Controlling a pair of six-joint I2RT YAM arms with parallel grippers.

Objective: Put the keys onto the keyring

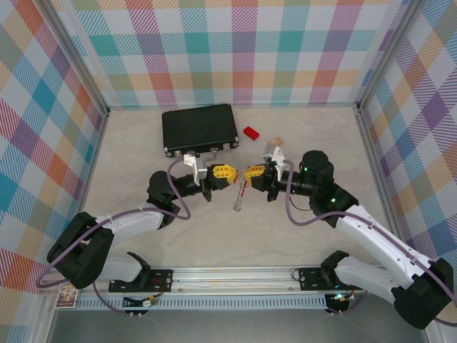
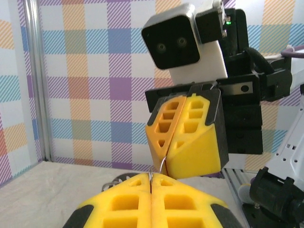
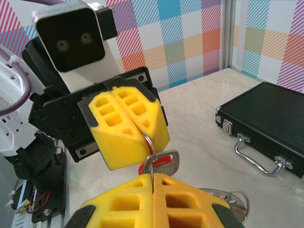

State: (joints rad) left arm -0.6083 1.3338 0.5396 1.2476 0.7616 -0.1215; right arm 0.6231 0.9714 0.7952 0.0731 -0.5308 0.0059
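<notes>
My left gripper (image 1: 227, 174) and right gripper (image 1: 250, 174) meet tip to tip above the middle of the table. Both are shut on the thin silver wire of the keyring (image 3: 148, 140). In the right wrist view the wire loops out of the left gripper (image 3: 145, 135) and runs down into my own shut fingers (image 3: 153, 178). A key (image 3: 166, 160) with a silver head and red behind it hangs on that wire. In the left wrist view the keyring wire (image 2: 162, 165) curves from the right gripper (image 2: 166, 154) into the left gripper (image 2: 151, 178). Something red and silver dangles below the tips (image 1: 239, 196).
A black case (image 1: 200, 128) with a silver handle lies at the back left of centre. A red block (image 1: 250, 132) and a small beige piece (image 1: 277, 141) lie to its right. A round silver piece (image 3: 230, 202) hangs from the keyring under the grippers.
</notes>
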